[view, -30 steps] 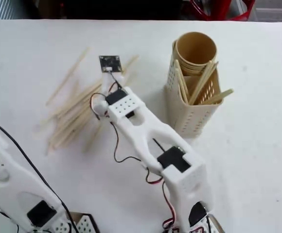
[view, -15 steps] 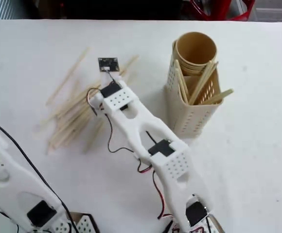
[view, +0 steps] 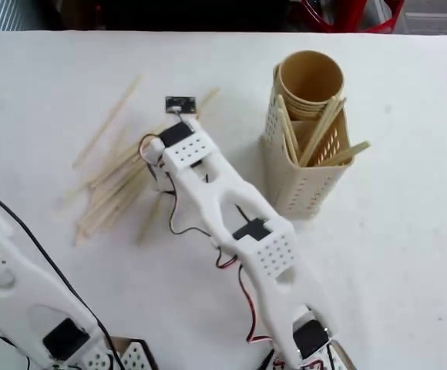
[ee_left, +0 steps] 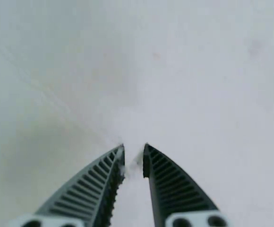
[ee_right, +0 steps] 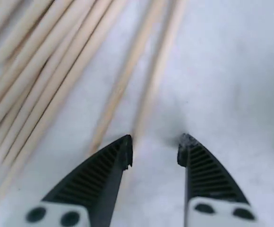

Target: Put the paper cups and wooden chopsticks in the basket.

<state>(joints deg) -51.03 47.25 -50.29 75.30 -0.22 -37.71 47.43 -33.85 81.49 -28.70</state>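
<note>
1. Right claw [ee_right: 155,146]: released, jaws apart and holding nothing. It hangs low over the table [view: 408,254] at the edge of the loose wooden chopsticks [ee_right: 47,61].
2. One stray chopstick [ee_right: 149,94] runs toward the gap between my jaws. A second lies just beside it, under the line of one finger.
3. Left claw [ee_left: 133,150]: closed to a narrow slit and gripping nothing, over bare table. In the high view my left arm [view: 23,293] sits at the near corner, well apart from the work.
4. Farther out, the main pile of chopsticks [view: 108,193] fans across the table beside my right arm [view: 208,177].
5. Farthest, the basket [view: 316,189] stands upright. It holds the stacked paper cups [view: 308,73] and several chopsticks [view: 324,127] leaning out past its rim.

Hazards, as I judge them:
- Closing off-centre: a finger landing on top of a stick would roll or flick it away rather than grip it.
- Closing on two adjacent sticks: the pair may scissor, and one may drop in transit.
- Gripping near one end: the stick would droop and could catch the basket rim or the sticks already leaning there.
- Descending too far: the fingertips would press on the table.
- A carried stick that strikes the basket could tip it, since it is tall and narrow.
</note>
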